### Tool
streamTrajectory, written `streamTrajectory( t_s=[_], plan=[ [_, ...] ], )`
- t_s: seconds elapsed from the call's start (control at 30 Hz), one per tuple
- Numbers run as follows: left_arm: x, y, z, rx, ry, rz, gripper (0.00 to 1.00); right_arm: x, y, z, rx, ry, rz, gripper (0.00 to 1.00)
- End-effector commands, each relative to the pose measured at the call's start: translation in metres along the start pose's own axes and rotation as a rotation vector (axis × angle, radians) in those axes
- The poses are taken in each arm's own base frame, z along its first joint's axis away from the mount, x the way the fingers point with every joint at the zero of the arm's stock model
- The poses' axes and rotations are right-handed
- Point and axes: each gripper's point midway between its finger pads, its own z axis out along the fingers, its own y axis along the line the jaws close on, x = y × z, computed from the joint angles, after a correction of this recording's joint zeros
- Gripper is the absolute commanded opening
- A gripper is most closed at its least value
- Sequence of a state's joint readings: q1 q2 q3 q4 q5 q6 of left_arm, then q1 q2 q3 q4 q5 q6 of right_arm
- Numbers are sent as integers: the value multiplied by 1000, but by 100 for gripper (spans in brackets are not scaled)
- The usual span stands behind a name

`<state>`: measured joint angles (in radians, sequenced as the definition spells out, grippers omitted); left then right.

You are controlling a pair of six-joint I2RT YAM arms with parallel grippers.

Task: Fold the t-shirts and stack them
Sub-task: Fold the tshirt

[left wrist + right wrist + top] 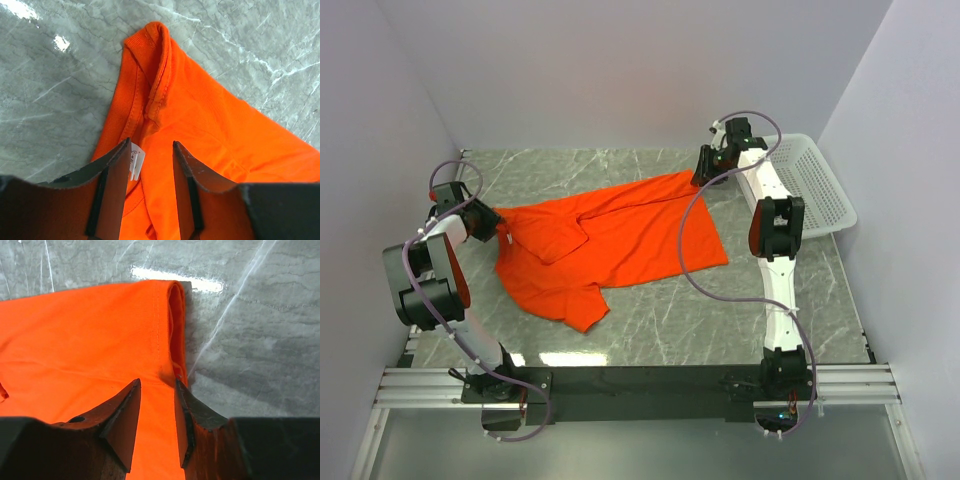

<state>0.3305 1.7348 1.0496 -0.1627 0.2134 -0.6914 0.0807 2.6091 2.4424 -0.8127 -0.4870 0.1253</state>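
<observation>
T-shirt: one orange t-shirt (620,245) lies rumpled on the grey marbled table (790,300). It reaches from the left gripper (150,146) to the right gripper (157,381). Part of its body is folded over itself on the side nearer the left gripper.
Collar: the ribbed collar (157,65) stands up in a ridge running straight ahead from the left gripper's fingertips. Its far end rests on the marble.
Label: a small white label (136,161) lies against the inner face of the finger on the left of the left wrist view.
Sleeve: one short sleeve (582,310) points toward the near edge of the table, to the near side of the left gripper and apart from it.
Hem: a stitched, doubled-over hem (175,315) runs ahead from the right gripper's fingertips, closer to the finger on the right of that view.
Left gripper: it sits low at the collar end of the shirt. The jaws are narrowly apart with orange cloth filling the gap, and I cannot tell whether they pinch it.
Right gripper: it sits low at the shirt's far corner. The jaws are narrowly apart with cloth between them and a crease at the tips, and I cannot tell whether the cloth is clamped.
Table: marble shows beyond the cloth, ahead of both grippers.
Basket: a white slotted basket (820,185) sits on the outer side of the right gripper, near it.
Cable: a grey-purple cable (692,262) loops from the right arm over the shirt's edge in the top view.
</observation>
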Motion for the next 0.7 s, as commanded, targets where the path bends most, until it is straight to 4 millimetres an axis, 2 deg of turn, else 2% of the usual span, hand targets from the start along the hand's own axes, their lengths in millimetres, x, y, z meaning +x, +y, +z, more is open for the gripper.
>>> streamTrajectory(
  t_s=[0.0, 0.17, 0.43, 0.47, 0.57, 0.6, 0.67],
  plan=[
    [-15, -15, -6, 50, -32, 29, 44, -4, -4, 3, -21, -6, 29, 39],
    [-14, -16, -6, 52, -30, 29, 44, -2, -13, 3, -10, -1, 66, 38],
    [-14, -15, -6, 51, -31, 26, 44, -2, -16, 3, -12, 0, 79, 35],
    [-14, -15, -7, 51, -33, 28, 44, -2, -15, 3, -17, -1, 82, 33],
    [-15, -15, -8, 50, -34, 30, 44, -3, -15, 2, -29, -3, 86, 20],
    [-15, -16, -8, 49, -36, 30, 44, -3, -14, 2, -39, -2, 87, 12],
    [-16, -16, -9, 50, -39, 31, 44, -3, -13, 2, -47, -1, 82, 5]
  ],
)
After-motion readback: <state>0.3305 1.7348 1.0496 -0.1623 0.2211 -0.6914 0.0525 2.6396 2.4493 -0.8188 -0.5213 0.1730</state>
